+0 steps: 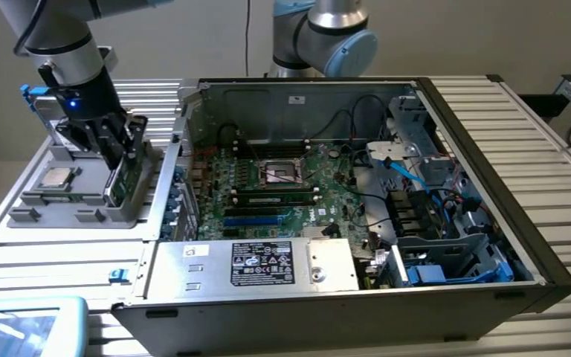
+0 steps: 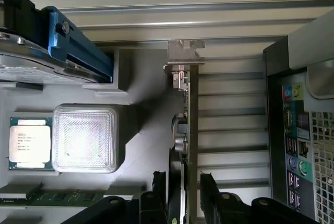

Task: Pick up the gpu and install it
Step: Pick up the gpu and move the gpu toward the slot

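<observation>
The gpu (image 1: 120, 182) stands on edge in a grey parts holder (image 1: 38, 212) at the exterior view's left, beside the open computer case (image 1: 523, 245). Seen edge-on in the wrist view, the gpu (image 2: 187, 125) shows its green board, its black cooler on one face and its silver end bracket at the far end. My gripper (image 1: 117, 152) has come down over the card. In the wrist view the gripper (image 2: 182, 177) is open, with one black finger (image 2: 159, 192) on each side of the card and a thin gap to each face.
The holder also carries a CPU (image 2: 30, 143), a narrow green memory stick (image 2: 57, 198) and a silver drive with blue clips (image 2: 78, 46). The motherboard (image 1: 276, 186) lies inside the case with blue slots (image 1: 256, 221) near the power supply (image 1: 265, 264). A second arm (image 1: 326, 37) stands behind the case.
</observation>
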Tool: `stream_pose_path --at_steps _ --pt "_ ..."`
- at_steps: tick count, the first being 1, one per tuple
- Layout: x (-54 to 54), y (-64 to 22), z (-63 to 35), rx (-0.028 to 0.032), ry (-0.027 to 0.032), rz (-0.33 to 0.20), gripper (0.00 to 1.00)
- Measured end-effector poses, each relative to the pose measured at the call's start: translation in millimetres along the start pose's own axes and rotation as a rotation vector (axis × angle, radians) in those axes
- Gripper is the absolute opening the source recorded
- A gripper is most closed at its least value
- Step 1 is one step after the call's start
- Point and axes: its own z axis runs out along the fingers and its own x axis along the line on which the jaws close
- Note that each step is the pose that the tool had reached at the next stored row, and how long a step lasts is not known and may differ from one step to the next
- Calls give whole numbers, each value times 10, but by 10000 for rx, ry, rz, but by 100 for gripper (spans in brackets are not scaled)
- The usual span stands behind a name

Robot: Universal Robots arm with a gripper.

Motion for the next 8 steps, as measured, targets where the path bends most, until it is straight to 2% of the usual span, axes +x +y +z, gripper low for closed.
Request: stream_pose_path --at_steps 3,8 --pt "66 -3 0 0 1 1 40" --pt "70 -33 1 -1 0 0 40"
